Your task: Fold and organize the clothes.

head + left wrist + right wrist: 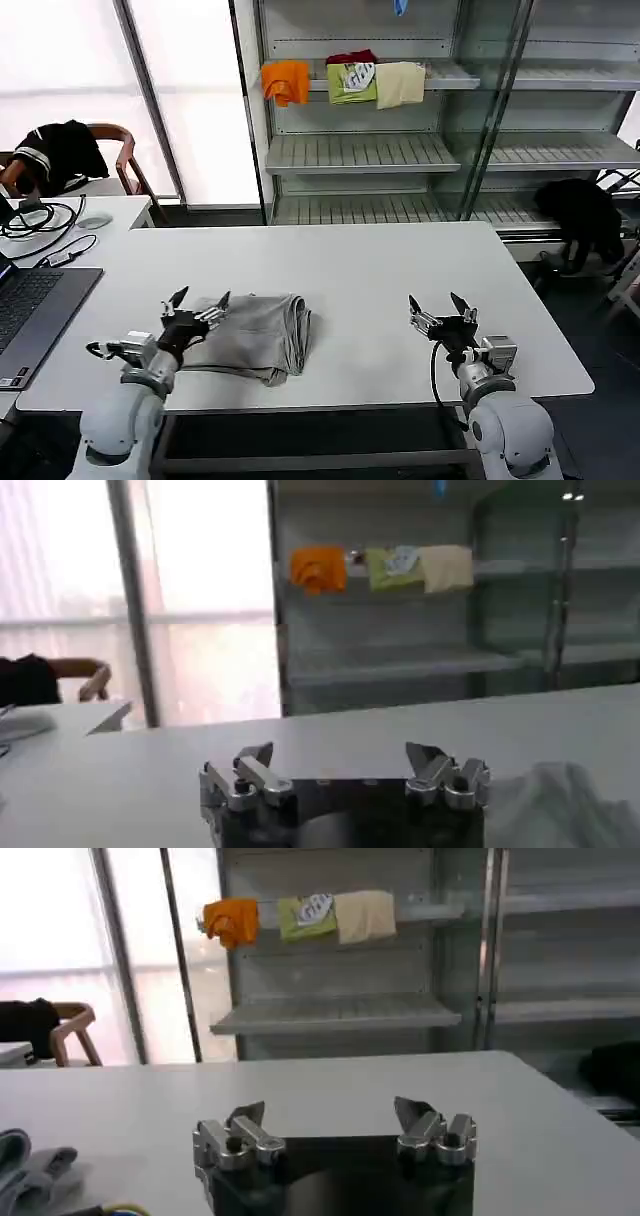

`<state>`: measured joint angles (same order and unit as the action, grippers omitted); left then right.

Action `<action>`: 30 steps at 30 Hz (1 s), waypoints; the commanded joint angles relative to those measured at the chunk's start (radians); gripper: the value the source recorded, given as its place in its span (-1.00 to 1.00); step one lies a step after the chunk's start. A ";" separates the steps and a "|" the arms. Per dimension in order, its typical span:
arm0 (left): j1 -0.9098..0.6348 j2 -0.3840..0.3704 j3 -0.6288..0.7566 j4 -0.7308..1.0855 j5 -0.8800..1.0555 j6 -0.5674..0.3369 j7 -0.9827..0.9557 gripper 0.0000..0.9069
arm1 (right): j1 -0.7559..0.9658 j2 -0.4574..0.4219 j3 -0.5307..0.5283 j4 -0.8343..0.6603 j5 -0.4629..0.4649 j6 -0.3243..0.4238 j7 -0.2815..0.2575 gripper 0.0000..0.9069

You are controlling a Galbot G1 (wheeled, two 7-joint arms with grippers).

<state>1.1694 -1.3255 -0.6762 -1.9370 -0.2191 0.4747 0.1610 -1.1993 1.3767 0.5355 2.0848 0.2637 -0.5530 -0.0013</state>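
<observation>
**Grey shirt lies bundled near the left gripper, both grippers released**

At the near edge of the white table (pixel 380 270), the left gripper (pixel 197 304) is raised above the table on the left with its fingers spread apart and nothing between them; its right fingertip is at the near-left edge of the cloth. The right gripper (pixel 441 308) is raised on the near right, well apart from the garment, its fingers likewise spread wide over bare tabletop.

The light grey shirt (pixel 258 335) lies on the near-left part of the table, just right of the left gripper. It is a soft, rumpled bundle, roughly folded, with its long axis running left to right. Its right end shows stacked rounded folds, and the near edge trails into a loose crease.

On the far left a dark laptop (pixel 30 310) and cables (pixel 40 222) lie on the adjoining desk. Beyond the table, a metal shelf unit (pixel 360 150) with slatted shelves carries folded orange (pixel 286 80), green (pixel 352 82) and cream (pixel 400 83) garments.
</observation>
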 commanded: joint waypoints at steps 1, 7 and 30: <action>0.005 0.045 -0.147 0.160 -0.087 -0.050 0.020 1.00 | -0.001 0.003 -0.007 -0.002 -0.002 0.001 -0.003 1.00; 0.016 0.024 -0.105 0.183 -0.058 -0.067 0.038 1.00 | -0.008 0.003 -0.001 -0.002 0.004 -0.002 0.000 1.00; 0.035 -0.015 -0.035 0.182 0.088 -0.012 0.077 -0.96 | -0.008 -0.002 0.016 0.004 0.036 -0.009 0.009 1.00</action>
<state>1.1978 -1.3395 -0.7151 -1.7600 -0.1682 0.4257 0.2116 -1.2096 1.3744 0.5522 2.0882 0.2950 -0.5603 0.0070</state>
